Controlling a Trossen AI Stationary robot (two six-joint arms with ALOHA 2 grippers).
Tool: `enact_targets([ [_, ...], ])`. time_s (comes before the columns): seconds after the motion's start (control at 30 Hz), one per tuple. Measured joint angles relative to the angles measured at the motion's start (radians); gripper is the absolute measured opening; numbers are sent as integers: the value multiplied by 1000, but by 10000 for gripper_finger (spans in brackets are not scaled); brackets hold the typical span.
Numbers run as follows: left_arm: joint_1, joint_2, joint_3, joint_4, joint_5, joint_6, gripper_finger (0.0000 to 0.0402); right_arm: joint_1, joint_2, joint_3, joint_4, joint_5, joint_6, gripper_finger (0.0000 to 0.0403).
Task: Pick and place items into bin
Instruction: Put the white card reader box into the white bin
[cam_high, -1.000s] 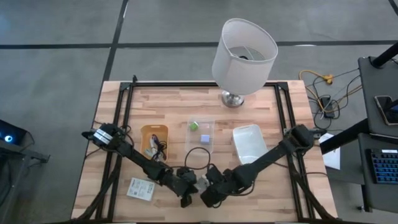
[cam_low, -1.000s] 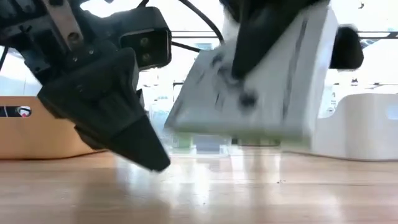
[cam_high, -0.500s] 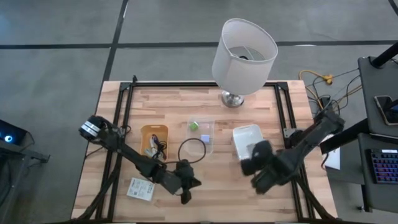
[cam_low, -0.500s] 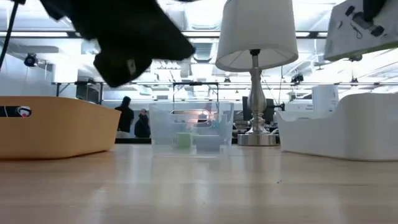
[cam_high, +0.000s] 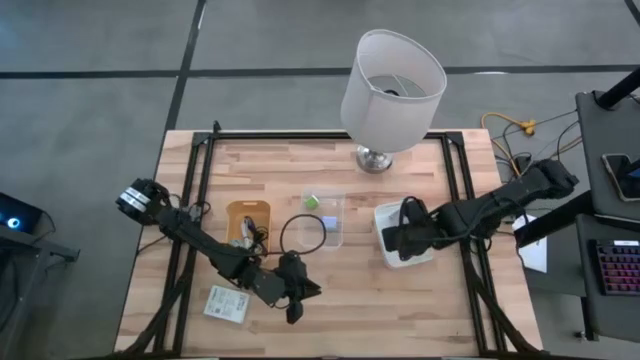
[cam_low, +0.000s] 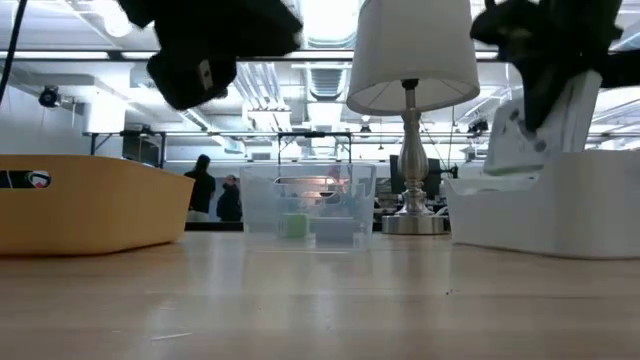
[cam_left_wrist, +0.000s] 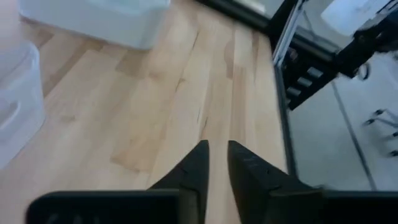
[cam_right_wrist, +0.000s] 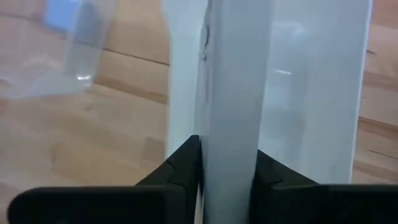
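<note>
One packet (cam_right_wrist: 233, 112), edge-on between claw fingers (cam_right_wrist: 180, 165)

Big open lab or workshop hall: exposed ceiling ducts (cam_low: 320, 75), strip lights, concrete floor (cam_high: 90, 100), people (cam_low: 203, 185) standing behind.

The right tool (cam_right_wrist: 227, 168) grips a flat white packet (cam_right_wrist: 233, 106) above the white bin (cam_right_wrist: 311, 93)

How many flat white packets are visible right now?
2. One white packet lies on the table's near-left part, beside the left arm. The other packet is held on edge in the right pincer over the white bin. Others may be hidden.
</note>
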Motion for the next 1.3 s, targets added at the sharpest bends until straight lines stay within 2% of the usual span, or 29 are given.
enact_targets([
  [0.1, 0, -29, -3, -11, -1, 1, 74, -6, -20, -52, 52, -3, 11, 96],
  [0.27, 0, -65, -8, -61, -1, 2, 114, -5, -30, -59, 73, -10, 1, 145],
  [0.4, 0, -74, -20, -76, -1, 6, 128, -6, -28, -38, -8, -17, 34, 171],
  [0.57, 0, -73, -25, -74, 5, 6, 130, -3, -26, 2, -136, -17, 58, 167],
  [0.83, 0, -74, -31, -100, 8, 7, 130, -2, 42, 129, -25, -4, -78, 134],
  [1.0, -23, -141, -24, -331, 35, 67, 130, 25, 175, 244, 87, -6, -220, 135],
  [1.17, -95, -269, 6, -668, 183, 230, 130, 95, 358, 406, 97, -33, -433, 161],
  [1.23, -134, -313, 13, -802, 260, 210, 130, 126, 432, 475, 96, -39, -508, 176],
  [1.3, -169, -343, 8, -912, 360, 100, 134, 151, 504, 546, 98, -41, -574, 191],
])
